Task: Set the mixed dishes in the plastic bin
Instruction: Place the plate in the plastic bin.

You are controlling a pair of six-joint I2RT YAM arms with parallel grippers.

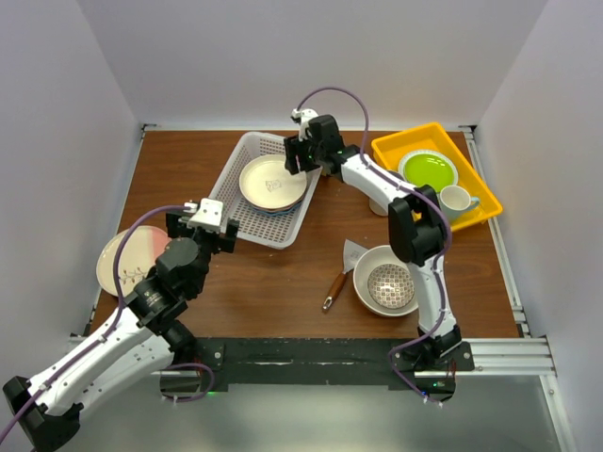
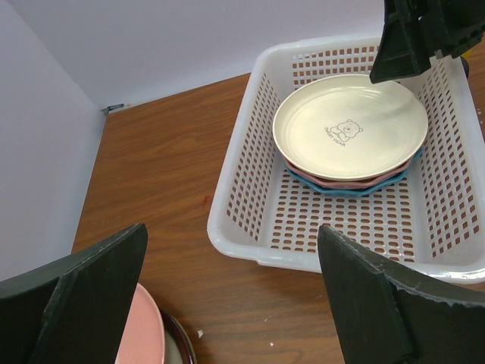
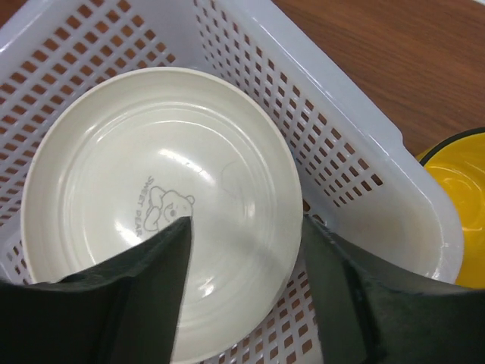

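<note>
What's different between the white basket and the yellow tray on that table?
The white basket has perforated sides; the yellow tray is solid-walled. The basket holds stacked plates, a cream bear plate on top; the tray holds a lime-green plate and a mug. Both are rectangular and sit on the table.

My table (image 1: 179, 179) is dark brown wood, boxed in by plain pale walls — a back wall (image 1: 311, 56), a left wall (image 1: 57, 141), a right wall (image 1: 556, 141). Aluminium rails (image 1: 499, 356) edge its near and right sides, with a black strip (image 1: 311, 363) along the front. The light is soft, even.
</note>
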